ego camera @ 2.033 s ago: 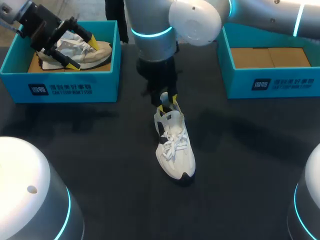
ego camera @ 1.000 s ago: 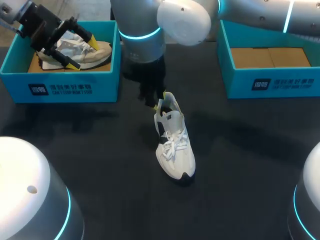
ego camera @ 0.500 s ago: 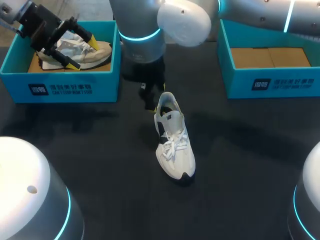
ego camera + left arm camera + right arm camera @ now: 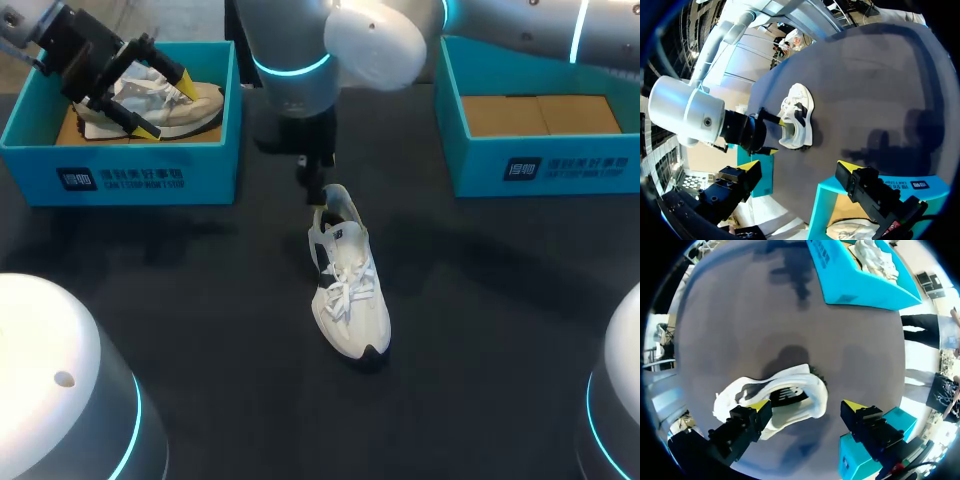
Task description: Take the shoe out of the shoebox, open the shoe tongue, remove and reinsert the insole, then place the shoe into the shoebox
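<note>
Shoe (image 4: pixel 345 290) lies near dark-printed shoebox (image 4: pixel 120 176), left end effector (image 4: pixel 165 104) and right end effector (image 4: pixel 806 405) both released.

This looks like a robotics lab bench: a left arm (image 4: pixel 25 18) and a right arm (image 4: pixel 290 40) with cyan light rings hang over a plain dark table (image 4: pixel 200 300) bearing an open teal left shoebox (image 4: pixel 120 180) far left and a right shoebox (image 4: pixel 545 165) far right

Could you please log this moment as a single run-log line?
right gripper: open, over heel of white shoe on table | left gripper: open, over left shoebox, second shoe inside
</note>
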### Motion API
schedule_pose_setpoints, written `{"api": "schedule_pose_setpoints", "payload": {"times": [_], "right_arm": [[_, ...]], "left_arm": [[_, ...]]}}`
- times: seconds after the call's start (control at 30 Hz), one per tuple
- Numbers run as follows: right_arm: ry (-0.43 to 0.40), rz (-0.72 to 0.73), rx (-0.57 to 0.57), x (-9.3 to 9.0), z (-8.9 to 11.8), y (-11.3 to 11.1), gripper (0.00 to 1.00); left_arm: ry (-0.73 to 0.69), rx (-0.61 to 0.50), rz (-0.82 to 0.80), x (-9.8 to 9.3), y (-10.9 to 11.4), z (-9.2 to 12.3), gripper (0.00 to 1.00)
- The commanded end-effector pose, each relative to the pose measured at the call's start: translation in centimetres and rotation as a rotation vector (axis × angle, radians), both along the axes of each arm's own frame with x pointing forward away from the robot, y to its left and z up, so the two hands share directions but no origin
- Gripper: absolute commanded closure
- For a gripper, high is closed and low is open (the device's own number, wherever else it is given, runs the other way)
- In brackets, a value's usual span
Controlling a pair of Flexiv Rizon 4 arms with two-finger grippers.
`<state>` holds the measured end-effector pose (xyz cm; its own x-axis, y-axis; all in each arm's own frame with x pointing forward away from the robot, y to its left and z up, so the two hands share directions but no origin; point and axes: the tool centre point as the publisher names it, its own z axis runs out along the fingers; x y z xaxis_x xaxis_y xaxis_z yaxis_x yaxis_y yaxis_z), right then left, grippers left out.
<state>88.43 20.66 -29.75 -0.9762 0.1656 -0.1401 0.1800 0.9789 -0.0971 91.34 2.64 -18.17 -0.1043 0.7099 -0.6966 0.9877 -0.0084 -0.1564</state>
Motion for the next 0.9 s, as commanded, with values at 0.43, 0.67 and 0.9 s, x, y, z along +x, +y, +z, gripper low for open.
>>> {"api": "schedule_pose_setpoints", "payload": {"times": [0.43,0.67,0.9], "right_arm": [[-0.019,0.177,0.024,2.3,-3.2,-1.4,0.2],[-0.009,0.212,0.036,3.2,-4.7,-2.0,0.16],[0.001,0.223,0.05,3.9,-5.9,-2.0,0.15]], "left_arm": [[-0.001,0.003,0.0,0.0,0.0,0.0,0.0],[-0.001,0.003,0.0,0.0,0.0,0.0,0.0],[-0.001,0.003,0.0,0.0,0.0,0.0,0.0]]}}
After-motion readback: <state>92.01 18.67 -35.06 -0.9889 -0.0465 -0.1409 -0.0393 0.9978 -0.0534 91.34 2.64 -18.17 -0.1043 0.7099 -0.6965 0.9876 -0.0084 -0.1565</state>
